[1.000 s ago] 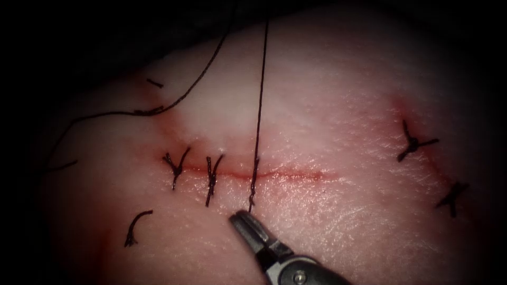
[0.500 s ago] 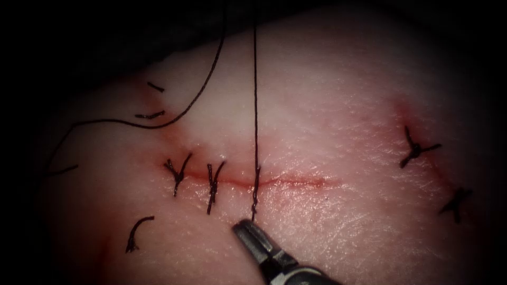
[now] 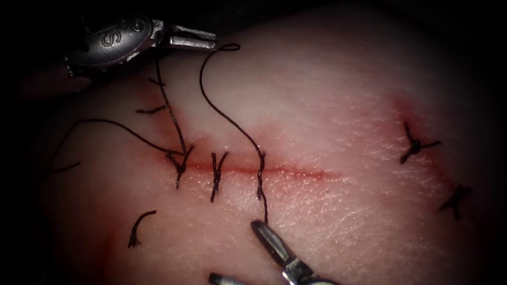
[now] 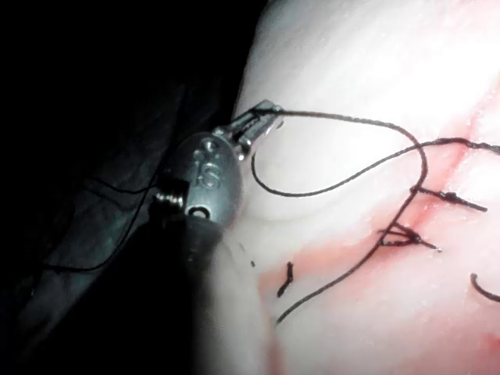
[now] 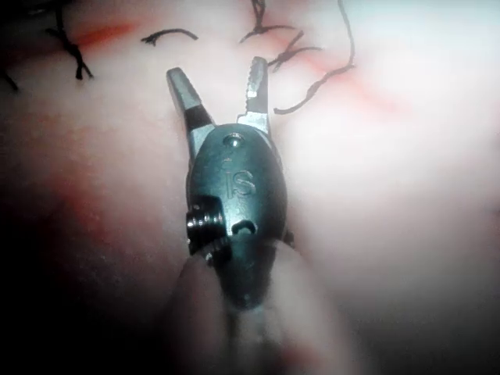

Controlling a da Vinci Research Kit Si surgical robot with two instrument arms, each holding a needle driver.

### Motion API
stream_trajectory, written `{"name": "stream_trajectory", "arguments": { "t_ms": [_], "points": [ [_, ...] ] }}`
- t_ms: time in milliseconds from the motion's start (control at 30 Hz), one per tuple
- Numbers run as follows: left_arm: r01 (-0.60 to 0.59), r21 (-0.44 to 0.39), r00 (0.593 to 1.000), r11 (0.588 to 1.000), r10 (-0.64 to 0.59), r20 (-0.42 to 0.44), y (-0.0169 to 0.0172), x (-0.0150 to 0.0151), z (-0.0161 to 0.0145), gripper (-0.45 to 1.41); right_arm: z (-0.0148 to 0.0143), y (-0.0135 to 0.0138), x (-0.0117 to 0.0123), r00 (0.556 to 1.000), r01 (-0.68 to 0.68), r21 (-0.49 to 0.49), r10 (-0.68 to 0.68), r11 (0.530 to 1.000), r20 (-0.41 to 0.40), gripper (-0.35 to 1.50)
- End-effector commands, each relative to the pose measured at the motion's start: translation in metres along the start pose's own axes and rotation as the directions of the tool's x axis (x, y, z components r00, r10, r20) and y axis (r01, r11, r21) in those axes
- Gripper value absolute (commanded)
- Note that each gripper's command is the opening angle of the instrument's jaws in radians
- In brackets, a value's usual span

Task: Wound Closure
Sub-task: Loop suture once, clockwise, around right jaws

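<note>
Now the thread runs from the third stitch on the cut up in a slack curve over the tissue to a small loop near the left hand. Another strand drops from that hand to the leftmost stitch. Left hand sits at the tissue's upper left edge, jaws closed on the thread, as the left wrist view shows. Right hand is below the cut, just beside the third stitch's lower tail, jaws spread apart and holding nothing; the right wrist view shows the gap plainly. Needle not seen. Middle stitch lies between the two. Cut thread end lies lower left. Two tied stitches sit far right.
</note>
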Motion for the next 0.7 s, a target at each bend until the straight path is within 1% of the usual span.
{"name": "stream_trajectory", "arguments": {
  "t_ms": [33, 100, 133, 167, 200, 233, 267, 300, 333, 367, 400, 433, 467, 533, 633, 667, 700],
  "points": [
    [-0.009, -0.019, 1.000, 1.000, 0.009, -0.015, -0.0005, 0.0009, -0.0002, -0.45, 0.0007, -0.0002, 0.0010, 1.000, 0.029, 0.008, -0.029, 1.000, -0.002, 1.45],
    [-0.014, -0.074, 0.999, 0.997, 0.011, -0.044, 0.0014, 0.0028, -0.0009, -0.45, 0.0002, 0.0002, 0.0020, 0.999, 0.045, 0.013, -0.045, 0.999, 0.005, 1.46],
    [-0.024, -0.112, 0.998, 0.993, 0.018, -0.056, 0.0030, 0.0044, -0.0013, -0.45, -0.0003, 0.0009, 0.0028, 0.999, 0.049, 0.025, -0.049, 0.998, 0.018, 1.43],
    [-0.024, -0.112, 0.998, 0.993, 0.018, -0.056, 0.0030, 0.0044, -0.0013, -0.45, -0.0003, 0.0009, 0.0028, 0.999, 0.049, 0.025, -0.049, 0.998, 0.018, 1.43],
    [-0.030, -0.131, 0.998, 0.991, 0.022, -0.060, 0.0039, 0.0054, -0.0015, -0.45, -0.0005, 0.0016, 0.0033, 0.998, 0.044, 0.032, -0.045, 0.999, 0.034, 1.35],
    [-0.036, -0.147, 0.997, 0.989, 0.026, -0.069, 0.0050, 0.0067, -0.0017, -0.45, -0.0006, 0.0027, 0.0040, 0.998, 0.036, 0.045, -0.038, 0.998, 0.056, 1.03],
    [-0.036, -0.147, 0.997, 0.989, 0.026, -0.069, 0.0050, 0.0067, -0.0017, -0.45, -0.0006, 0.0027, 0.0040, 0.998, 0.036, 0.045, -0.038, 0.998, 0.056, 1.03],
    [-0.040, -0.154, 0.997, 0.987, 0.028, -0.078, 0.0058, 0.0075, -0.0018, -0.45, -0.0005, 0.0034, 0.0045, 0.997, 0.030, 0.050, -0.034, 0.998, 0.071, 0.74],
    [-0.045, -0.159, 0.996, 0.986, 0.032, -0.084, 0.0067, 0.0086, -0.0018, -0.45, 0.0000, 0.0046, 0.0051, 0.995, 0.028, 0.057, -0.034, 0.998, 0.098, 0.02],
    [-0.045, -0.159, 0.996, 0.986, 0.032, -0.084, 0.0067, 0.0086, -0.0018, -0.45, 0.0000, 0.0046, 0.0051, 0.995, 0.028, 0.057, -0.034, 0.998, 0.098, 0.02],
    [-0.047, -0.159, 0.996, 0.986, 0.034, -0.082, 0.0072, 0.0093, -0.0017, -0.45, 0.0005, 0.0053, 0.0054, 0.991, 0.064, 0.063, -0.071, 0.996, 0.114, -0.31],
    [-0.049, -0.154, 0.996, 0.987, 0.037, -0.080, 0.0079, 0.0104, -0.0015, -0.45, 0.0012, 0.0063, 0.0057, 0.985, 0.088, 0.076, -0.098, 0.993, 0.144, -0.35],
    [-0.049, -0.154, 0.996, 0.987, 0.037, -0.080, 0.0079, 0.0104, -0.0015, -0.45, 0.0012, 0.0063, 0.0057, 0.985, 0.088, 0.076, -0.098, 0.993, 0.144, -0.35],
    [-0.050, -0.142, 0.995, 0.989, 0.037, -0.088, 0.0084, 0.0112, -0.0013, -0.45, 0.0025, 0.0071, 0.0056, 0.972, 0.125, 0.125, -0.147, 0.984, 0.183, -0.35],
    [-0.049, -0.122, 0.994, 0.991, 0.037, -0.098, 0.0090, 0.0125, -0.0010, -0.45, 0.0044, 0.0076, 0.0053, 0.959, 0.157, 0.198, -0.197, 0.968, 0.203, -0.35],
    [-0.046, -0.110, 0.994, 0.993, 0.035, -0.101, 0.0092, 0.0133, -0.0010, -0.45, 0.0056, 0.0077, 0.0052, 0.952, 0.165, 0.237, -0.217, 0.958, 0.215, -0.35],
    [-0.046, -0.110, 0.994, 0.993, 0.035, -0.101, 0.0092, 0.0133, -0.0010, -0.45, 0.0056, 0.0077, 0.0052, 0.952, 0.165, 0.237, -0.217, 0.958, 0.215, -0.35]
  ]
}}
